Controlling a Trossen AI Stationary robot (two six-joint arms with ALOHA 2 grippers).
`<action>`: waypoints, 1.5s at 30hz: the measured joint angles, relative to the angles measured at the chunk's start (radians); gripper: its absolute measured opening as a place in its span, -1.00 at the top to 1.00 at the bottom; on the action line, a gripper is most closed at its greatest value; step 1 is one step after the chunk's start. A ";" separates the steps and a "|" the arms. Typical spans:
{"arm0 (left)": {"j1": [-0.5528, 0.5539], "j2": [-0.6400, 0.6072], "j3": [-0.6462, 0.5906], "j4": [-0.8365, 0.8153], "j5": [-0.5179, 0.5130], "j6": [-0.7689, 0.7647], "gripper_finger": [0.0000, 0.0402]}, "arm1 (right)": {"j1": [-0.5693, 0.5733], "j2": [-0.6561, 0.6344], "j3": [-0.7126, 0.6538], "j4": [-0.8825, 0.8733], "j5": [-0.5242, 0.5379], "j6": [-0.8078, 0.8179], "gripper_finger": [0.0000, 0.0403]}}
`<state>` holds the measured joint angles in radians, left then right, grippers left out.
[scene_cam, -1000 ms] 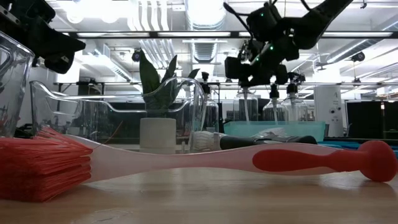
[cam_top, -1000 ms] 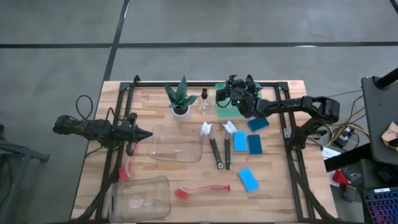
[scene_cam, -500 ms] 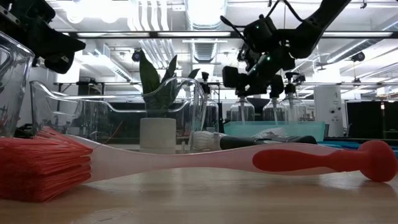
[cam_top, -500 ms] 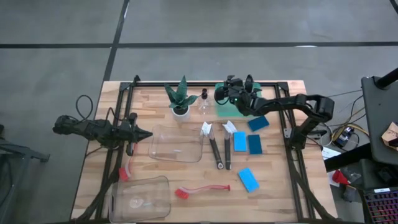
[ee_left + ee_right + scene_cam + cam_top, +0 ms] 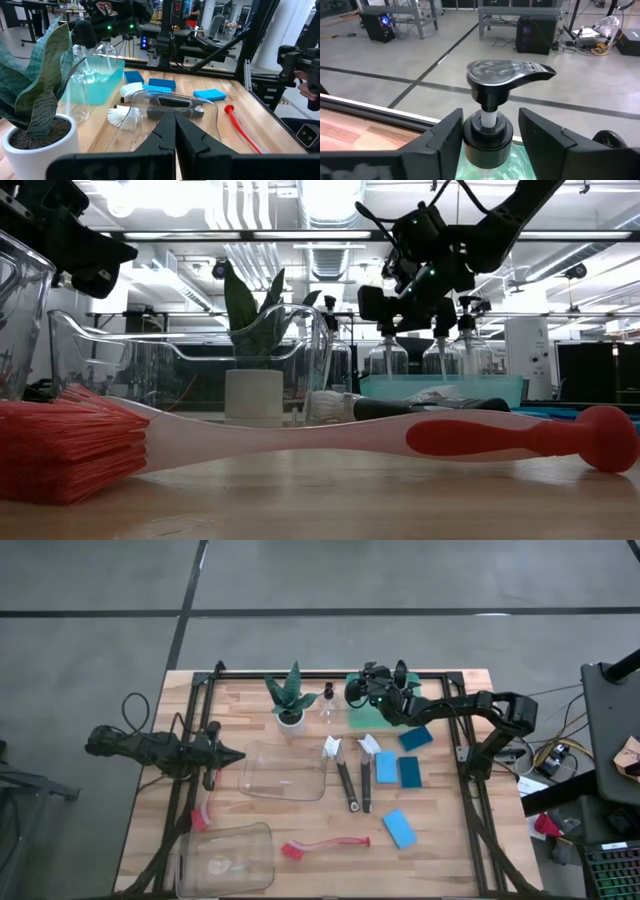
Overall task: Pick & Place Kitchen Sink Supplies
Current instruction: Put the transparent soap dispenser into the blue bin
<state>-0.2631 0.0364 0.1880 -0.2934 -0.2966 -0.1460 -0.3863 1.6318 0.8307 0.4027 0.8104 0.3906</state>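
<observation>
My right gripper (image 5: pixel 358 692) is open over the green tray (image 5: pixel 366 721) at the table's far side. Its fingers stand on either side of a clear bottle's black collar (image 5: pixel 487 134), below the pump top (image 5: pixel 507 70). More bottles (image 5: pixel 441 356) stand in the tray, and one bottle (image 5: pixel 327 706) stands on the table beside the plant. Blue sponges (image 5: pixel 386 767) lie flat on the right half. Two black-handled, white-headed brushes (image 5: pixel 345 778) and a red brush (image 5: pixel 326 844) lie on the table. My left gripper (image 5: pixel 238 754) is shut and waits at the left. My right gripper comes level at the bottle's neck with one finger (image 5: pixel 445 140) close against the black collar. A gap shows between the collar and the other finger (image 5: pixel 540 140). Whether it touches the bottle, I cannot tell. The bottle stands upright in the tray.
A spiky green plant in a white pot (image 5: pixel 290 700) stands left of the tray. One clear bin (image 5: pixel 285 770) lies mid-table and another (image 5: pixel 225 858) at the near left. A second red brush (image 5: pixel 203 814) lies by the left arm. Black frame rails run along the table's sides.
My right gripper has moved a little toward the far-left and down onto the bottles in the tray, then held nearly still around the pump bottle's neck. The pump bottle has shifted a little left and down into the tray. Nothing else on the table has shifted.
</observation>
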 joint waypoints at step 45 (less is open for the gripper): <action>0.000 0.000 0.000 0.000 0.000 0.000 1.00 | 0.288 -0.076 0.000 -0.203 -0.107 -0.143 -0.39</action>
<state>-0.2632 0.0361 0.1882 -0.2939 -0.2966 -0.1461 -0.0980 1.5555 0.8303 0.1998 0.7030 0.2474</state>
